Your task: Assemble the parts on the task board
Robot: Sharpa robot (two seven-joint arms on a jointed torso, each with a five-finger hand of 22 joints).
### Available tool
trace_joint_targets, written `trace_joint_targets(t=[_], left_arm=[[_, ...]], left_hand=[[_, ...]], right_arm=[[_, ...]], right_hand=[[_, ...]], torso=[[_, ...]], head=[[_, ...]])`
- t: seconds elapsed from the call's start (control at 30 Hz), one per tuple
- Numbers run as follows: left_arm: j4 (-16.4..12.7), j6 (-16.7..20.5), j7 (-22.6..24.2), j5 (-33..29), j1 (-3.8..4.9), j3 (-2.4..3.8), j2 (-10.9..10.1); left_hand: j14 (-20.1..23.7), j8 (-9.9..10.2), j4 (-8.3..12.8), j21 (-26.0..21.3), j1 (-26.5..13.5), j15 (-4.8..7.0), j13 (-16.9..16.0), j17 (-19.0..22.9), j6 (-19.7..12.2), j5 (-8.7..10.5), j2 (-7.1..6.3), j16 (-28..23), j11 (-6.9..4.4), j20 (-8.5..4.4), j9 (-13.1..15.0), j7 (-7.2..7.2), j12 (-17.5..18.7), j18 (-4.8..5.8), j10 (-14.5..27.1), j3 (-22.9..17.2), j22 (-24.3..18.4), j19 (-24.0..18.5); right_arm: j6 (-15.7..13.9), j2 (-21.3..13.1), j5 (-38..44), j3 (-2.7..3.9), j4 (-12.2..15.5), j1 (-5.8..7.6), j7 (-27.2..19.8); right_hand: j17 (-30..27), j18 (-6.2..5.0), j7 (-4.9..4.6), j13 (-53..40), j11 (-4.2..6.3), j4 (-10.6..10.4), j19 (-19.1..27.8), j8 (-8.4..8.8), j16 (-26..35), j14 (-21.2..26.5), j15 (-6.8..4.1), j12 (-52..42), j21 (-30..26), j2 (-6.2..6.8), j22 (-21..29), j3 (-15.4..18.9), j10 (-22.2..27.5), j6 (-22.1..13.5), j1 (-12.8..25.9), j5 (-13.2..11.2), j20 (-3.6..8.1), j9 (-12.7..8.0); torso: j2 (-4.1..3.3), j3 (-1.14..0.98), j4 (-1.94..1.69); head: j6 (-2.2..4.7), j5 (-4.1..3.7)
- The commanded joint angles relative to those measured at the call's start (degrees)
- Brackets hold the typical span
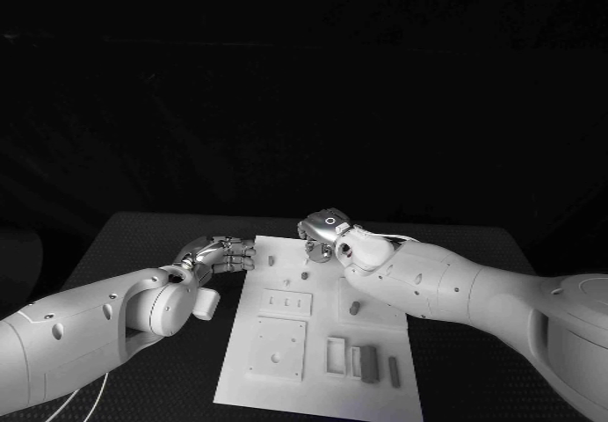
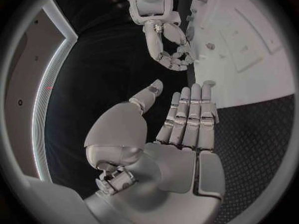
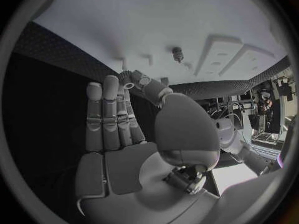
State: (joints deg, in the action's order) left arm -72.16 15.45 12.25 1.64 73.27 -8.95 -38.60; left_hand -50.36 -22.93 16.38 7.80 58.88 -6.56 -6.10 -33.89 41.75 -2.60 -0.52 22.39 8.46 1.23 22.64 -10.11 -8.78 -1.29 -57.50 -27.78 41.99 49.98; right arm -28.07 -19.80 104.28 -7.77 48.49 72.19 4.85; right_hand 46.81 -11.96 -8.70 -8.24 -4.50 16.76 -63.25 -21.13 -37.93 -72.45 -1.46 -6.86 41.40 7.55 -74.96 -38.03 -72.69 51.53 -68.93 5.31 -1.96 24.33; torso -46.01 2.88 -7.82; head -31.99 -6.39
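A black table (image 1: 152, 233) with a finely textured top is seen in the head view, set against a backdrop that is wholly dark. In the left wrist view, a pale wall panel (image 2: 28, 92) edged by a bright strip of light (image 2: 49, 92) is shown beside the darkness. In the right wrist view, cluttered equipment (image 3: 264, 114) is seen beyond the table's edge.

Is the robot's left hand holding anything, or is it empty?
Empty. The left hand has its fingers straight and its thumb apart, with nothing in the palm, beside the white board.
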Motion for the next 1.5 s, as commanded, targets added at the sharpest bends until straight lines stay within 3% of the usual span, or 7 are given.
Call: trace_joint_targets(t=[0.03,1.03,1.17,1.23,1.37,1.5], left_arm=[[0.09,-0.81,0.37,0.23,0.06,0.06,0.23],[0.24,-0.82,0.34,0.23,0.06,0.06,0.33],[0.30,-0.85,0.31,0.23,0.05,0.06,0.44],[0.37,-0.84,0.30,0.23,0.05,0.06,0.48],[0.39,-0.82,0.29,0.23,0.05,0.06,0.43],[0.43,-0.82,0.29,0.23,0.05,0.06,0.44]], left_hand=[[-0.45,0.32,-0.02,-0.30,0.12,-0.13,0.08,-0.10,0.24,-0.22,-0.10,-0.23,0.25,-0.08,-0.08,-0.31,0.22,0.14,-0.20,0.36,-0.09,0.35],[-0.45,0.41,-0.04,-0.43,0.14,-0.13,0.12,-0.21,0.23,-0.22,-0.10,-0.40,0.26,-0.11,-0.10,-0.33,0.37,0.21,-0.24,0.41,-0.14,0.43],[-0.44,0.43,-0.05,-0.45,0.12,-0.13,0.13,-0.22,0.22,-0.22,-0.10,-0.43,0.27,-0.11,-0.11,-0.35,0.40,0.23,-0.23,0.43,-0.15,0.44],[-0.43,0.45,-0.06,-0.48,0.10,-0.14,0.14,-0.23,0.21,-0.22,-0.12,-0.46,0.28,-0.11,-0.12,-0.37,0.43,0.24,-0.22,0.45,-0.16,0.44],[-0.41,0.48,-0.06,-0.50,0.09,-0.15,0.15,-0.25,0.19,-0.22,-0.12,-0.50,0.29,-0.12,-0.13,-0.39,0.46,0.25,-0.21,0.47,-0.17,0.45],[-0.41,0.49,-0.06,-0.52,0.09,-0.15,0.16,-0.26,0.18,-0.22,-0.12,-0.52,0.29,-0.12,-0.13,-0.40,0.48,0.26,-0.22,0.47,-0.17,0.45]], right_arm=[[1.46,0.09,0.79,0.00,0.11,-0.04,-0.39],[2.29,0.44,0.07,-0.05,-1.13,-0.45,-0.60],[2.30,0.62,-1.02,-0.05,-1.35,-0.45,-1.00],[2.58,0.68,-1.53,-0.05,-1.52,-0.45,-1.07],[2.31,0.57,-1.97,-0.05,-1.64,-0.45,-1.13],[2.11,0.46,-2.28,-0.06,-1.57,-0.45,-1.18]], right_hand=[[0.08,-3.04,-0.05,-0.27,0.05,-0.04,0.06,-0.07,-0.40,-0.23,-0.36,-0.09,0.27,0.07,-1.37,-0.27,-0.34,0.56,-0.17,0.16,0.27,0.07],[0.28,-3.04,-0.07,-0.45,0.04,-0.08,0.12,0.07,-0.63,-0.20,-0.37,0.11,0.71,0.06,-1.32,-0.29,-0.28,0.51,0.39,0.17,0.31,0.19],[0.33,-3.04,-0.65,-0.20,-0.53,-0.09,0.60,0.99,-0.56,0.26,0.14,1.19,0.79,0.38,-1.24,-0.51,1.31,-0.90,0.67,0.18,0.23,-0.06],[0.31,-3.04,-1.50,0.39,-1.34,-0.18,0.97,2.19,-0.44,0.64,0.87,2.59,0.73,1.09,-1.17,-0.61,3.59,-2.90,1.00,0.18,0.07,-0.57],[0.16,-3.04,-1.62,1.58,-2.40,-0.33,1.68,3.42,-0.05,1.42,1.88,3.33,0.38,1.84,-1.03,-0.94,7.08,-5.15,1.52,0.18,-0.35,-1.21],[0.06,-3.04,-1.63,2.35,-2.69,-0.36,2.11,3.64,0.18,1.90,2.17,3.28,0.12,2.24,-0.99,-1.16,8.81,-5.75,1.67,0.17,-0.61,-1.39]], torso=[[-0.04,0.01,0.05],[-0.18,0.07,0.01],[-0.18,0.10,0.00],[-0.18,0.10,-0.01],[-0.18,0.12,-0.01],[-0.20,0.12,0.02]], head=[[-0.05,-0.03],[0.23,-0.16],[0.22,-0.16],[0.22,-0.17],[0.15,-0.19],[0.11,-0.22]])
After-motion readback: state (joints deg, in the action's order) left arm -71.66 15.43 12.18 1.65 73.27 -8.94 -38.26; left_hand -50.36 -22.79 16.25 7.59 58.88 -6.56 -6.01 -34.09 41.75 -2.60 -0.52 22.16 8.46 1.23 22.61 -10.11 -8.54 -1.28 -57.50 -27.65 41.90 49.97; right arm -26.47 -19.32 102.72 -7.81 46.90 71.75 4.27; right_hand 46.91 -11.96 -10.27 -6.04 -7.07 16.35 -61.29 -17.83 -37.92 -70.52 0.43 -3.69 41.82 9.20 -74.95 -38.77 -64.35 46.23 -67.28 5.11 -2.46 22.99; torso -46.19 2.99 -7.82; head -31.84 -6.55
